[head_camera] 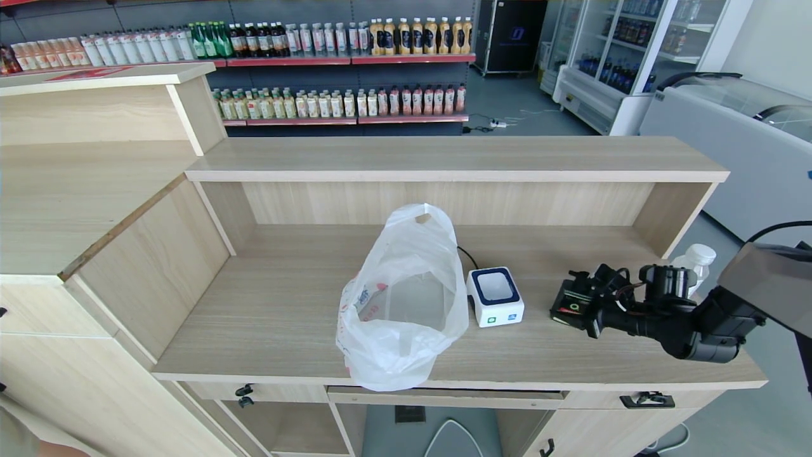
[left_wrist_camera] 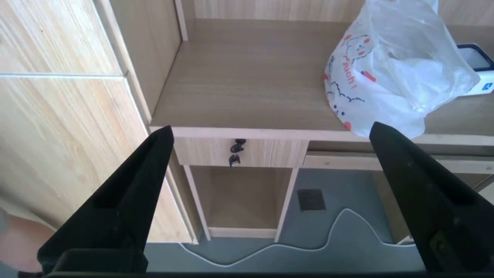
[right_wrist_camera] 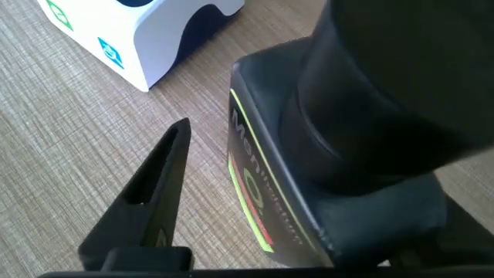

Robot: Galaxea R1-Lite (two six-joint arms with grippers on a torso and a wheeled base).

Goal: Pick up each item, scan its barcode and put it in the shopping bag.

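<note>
- Counter (head_camera: 285, 317): the task looks barely begun, as both goods I can see are on the wood and none is in the bag
- Bag (head_camera: 403, 298): it stands open at the front edge, just left of the scanner, and looks empty through its film
- Right arm: it lies low over the counter's right end and points towards the scanner, with the right gripper (head_camera: 574, 303) at the box
- Left gripper (left_wrist_camera: 272, 135): it is held above the counter's front left, jaws spread wide and empty
- Scanner (head_camera: 495, 295): it is white with its window up, between bag and box
- Box (right_wrist_camera: 262, 201): it is black and rests on the counter near the scanner; the one finger (right_wrist_camera: 147, 208) I can see stands off its side with wood showing between, so the claw reads as released
- Bottle (head_camera: 696, 259): it is white and stands behind the right arm; bottle and box are both left to scan and bag
</note>
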